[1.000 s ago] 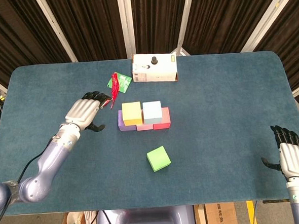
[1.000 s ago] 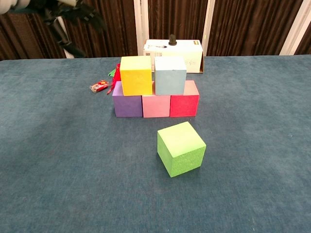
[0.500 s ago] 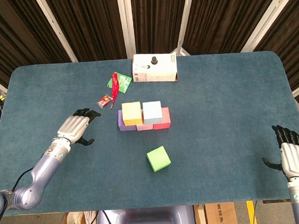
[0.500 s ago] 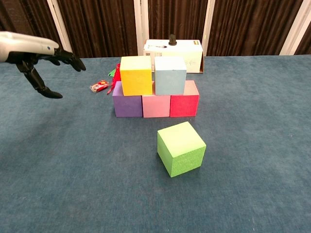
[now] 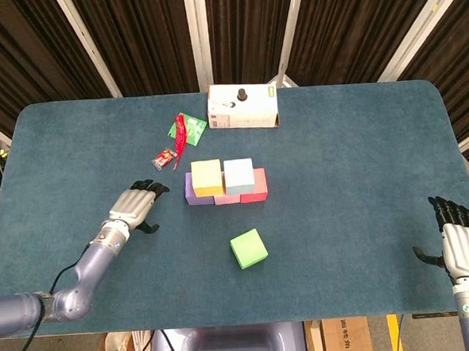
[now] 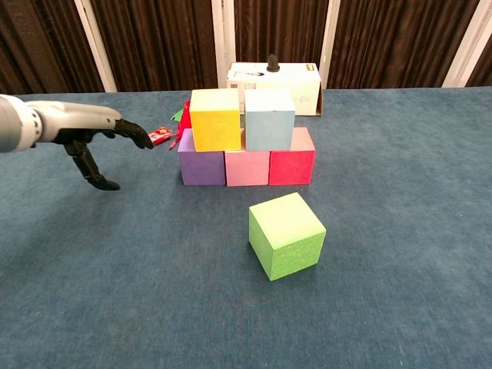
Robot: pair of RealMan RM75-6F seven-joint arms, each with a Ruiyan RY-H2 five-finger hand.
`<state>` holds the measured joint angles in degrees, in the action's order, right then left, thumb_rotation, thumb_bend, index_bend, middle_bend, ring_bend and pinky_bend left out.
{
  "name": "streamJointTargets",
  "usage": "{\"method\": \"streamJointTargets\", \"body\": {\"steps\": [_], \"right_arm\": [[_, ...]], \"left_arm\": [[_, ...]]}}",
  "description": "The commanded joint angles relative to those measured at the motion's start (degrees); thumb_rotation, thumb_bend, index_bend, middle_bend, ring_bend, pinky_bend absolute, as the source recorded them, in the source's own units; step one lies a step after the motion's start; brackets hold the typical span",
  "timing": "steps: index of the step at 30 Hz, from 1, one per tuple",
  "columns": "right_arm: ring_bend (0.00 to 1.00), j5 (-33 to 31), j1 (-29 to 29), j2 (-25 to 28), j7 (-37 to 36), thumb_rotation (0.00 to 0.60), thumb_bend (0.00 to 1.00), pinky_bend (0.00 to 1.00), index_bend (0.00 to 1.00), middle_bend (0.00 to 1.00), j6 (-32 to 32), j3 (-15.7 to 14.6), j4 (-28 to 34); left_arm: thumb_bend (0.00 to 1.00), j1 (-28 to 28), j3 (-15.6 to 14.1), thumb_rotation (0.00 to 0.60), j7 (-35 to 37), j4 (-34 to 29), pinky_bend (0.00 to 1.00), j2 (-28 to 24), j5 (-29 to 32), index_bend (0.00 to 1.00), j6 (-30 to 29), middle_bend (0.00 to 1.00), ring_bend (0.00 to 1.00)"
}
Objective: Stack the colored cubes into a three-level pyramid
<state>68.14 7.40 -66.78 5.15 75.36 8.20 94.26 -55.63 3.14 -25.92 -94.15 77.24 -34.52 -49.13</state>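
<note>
Left hand (image 5: 133, 208) empty, fingers spread, just left of the purple foam cube (image 6: 201, 163); a sideways bump would topple the yellow foam cube (image 6: 216, 119). Lime-green foam cube (image 5: 248, 249) lies loose in front, needing centred placement. Right hand (image 5: 460, 246) open, idle.

Six colored cubes sit on a blue table. Three form a touching bottom row: a purple cube (image 6: 201, 167) on the left, a pink cube (image 6: 247, 167) in the middle, and a red cube (image 6: 293, 161) on the right. Two more rest on top of that row, side by side: a yellow cube (image 6: 215, 119) over the purple and pink ones, and a light blue cube (image 6: 269, 118) over the pink and red ones (their tops are bare). A green cube (image 6: 287, 234) lies alone on the table in front of the stack, turned at a slight angle, near but apart from it.
</note>
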Motion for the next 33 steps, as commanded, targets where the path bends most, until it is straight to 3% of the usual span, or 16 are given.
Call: {"method": "streamJointTargets", "body": {"steps": [1, 17, 33], "right_arm": [[0.00, -0.1, 0.0, 0.0, -0.1, 0.600, 0.24, 0.00, 0.07, 0.08, 0.0, 0.0, 0.0], [0.00, -0.4, 0.0, 0.2, 0.0, 0.600, 0.24, 0.00, 0.07, 0.08, -0.1, 0.1, 0.0], [0.00, -0.7, 0.0, 0.2, 0.2, 0.600, 0.24, 0.00, 0.07, 0.08, 0.0, 0.1, 0.1]], "left_arm": [[0.36, -0.8, 0.1, 0.600, -1.1, 1.1, 0.00, 1.4, 1.3, 0.15, -0.5, 0.09, 0.00], [0.36, -1.6, 0.9, 0.600, -1.4, 4.0, 0.00, 5.0, 2.1, 0.12, 0.8, 0.08, 0.00], [0.36, -1.8, 1.0, 0.600, -0.9, 4.3, 0.00, 5.2, 1.7, 0.12, 1.9, 0.08, 0.00]]}}
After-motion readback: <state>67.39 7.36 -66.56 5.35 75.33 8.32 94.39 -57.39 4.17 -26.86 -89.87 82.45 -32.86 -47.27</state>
